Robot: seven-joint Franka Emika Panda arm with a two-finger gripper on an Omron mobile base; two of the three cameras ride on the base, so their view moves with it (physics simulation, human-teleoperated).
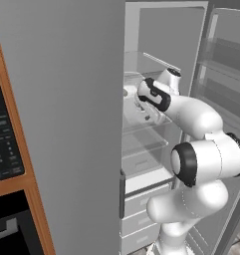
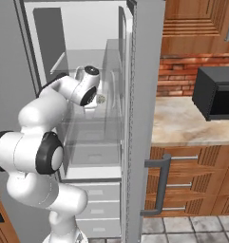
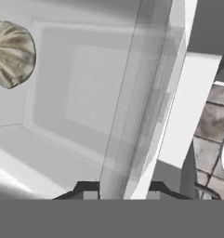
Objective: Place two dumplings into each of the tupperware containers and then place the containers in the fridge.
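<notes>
Hand view: the tool's (image 3: 118, 188) two dark tips sit either side of the raised rim of the clear tupperware container (image 3: 85, 93). They look nearly closed on that rim; whether they pinch it or have just let go I cannot tell. One dumpling (image 3: 11, 53) lies in the container's far corner. Left base view: the arm reaches into the open fridge (image 1: 156, 30), wrist low over a clear glass shelf (image 1: 141, 127), presumably so the container sets down flat. Right base view: a dumpling (image 2: 100, 98) shows just beside the wrist. Beyond, a kitchen counter (image 2: 182, 123) carries a black microwave (image 2: 215, 97).
</notes>
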